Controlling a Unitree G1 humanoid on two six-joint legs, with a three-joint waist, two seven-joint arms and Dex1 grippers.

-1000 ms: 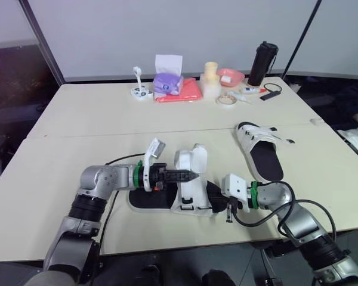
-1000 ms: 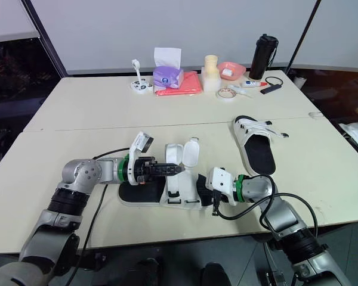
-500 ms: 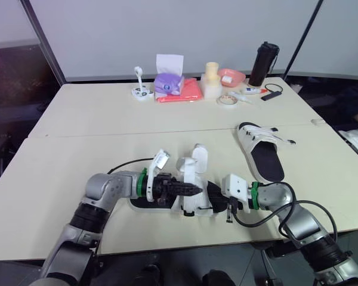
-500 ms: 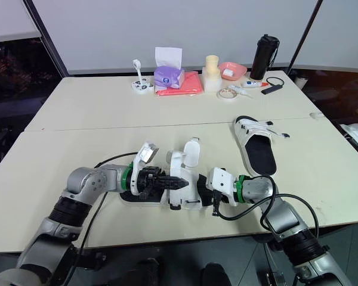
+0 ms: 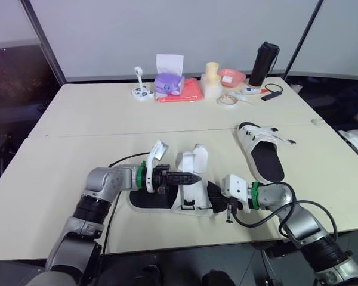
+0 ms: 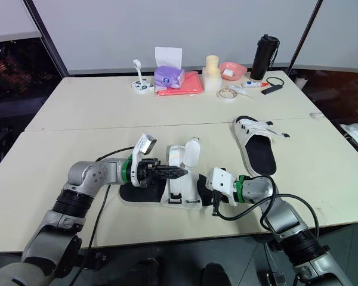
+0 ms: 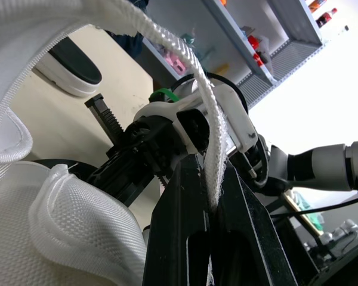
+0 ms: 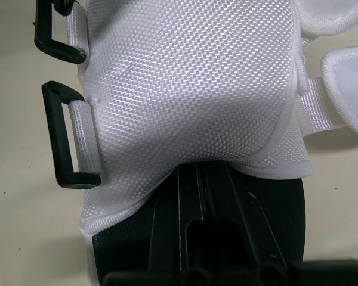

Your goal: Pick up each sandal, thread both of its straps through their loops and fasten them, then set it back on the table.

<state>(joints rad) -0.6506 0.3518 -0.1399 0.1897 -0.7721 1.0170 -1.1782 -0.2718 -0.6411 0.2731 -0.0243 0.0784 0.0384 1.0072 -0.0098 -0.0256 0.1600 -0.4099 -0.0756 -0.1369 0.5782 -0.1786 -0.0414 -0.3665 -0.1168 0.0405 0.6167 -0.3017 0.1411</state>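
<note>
Starting at the left tool: pinched narrow on the edge of a white strap, with webbing rising straight out of the pinch in the left wrist view. Holds that strap up off the near sandal, tips aimed toward the robot's right, along the shoe.

At the right tool: set against the sandal's opposite end, low on the table. Shut narrow (tips under the upper).

Outward: long axis of the sandal crosswise, left to right, spanned end to end between both tools. Two black loops along one flank of the upper, apparently the edge nearer the robot. Strap standing on the far flank.

Judged crux: loops lying across the upper from the held strap, so travel needed over the top and toward the robot, not along the shoe. Left tool nearer and holding the strap; right tool best used as anchor.

Farther out: second sandal well apart to the right, flat on the table, lengthwise away from the robot.
</note>
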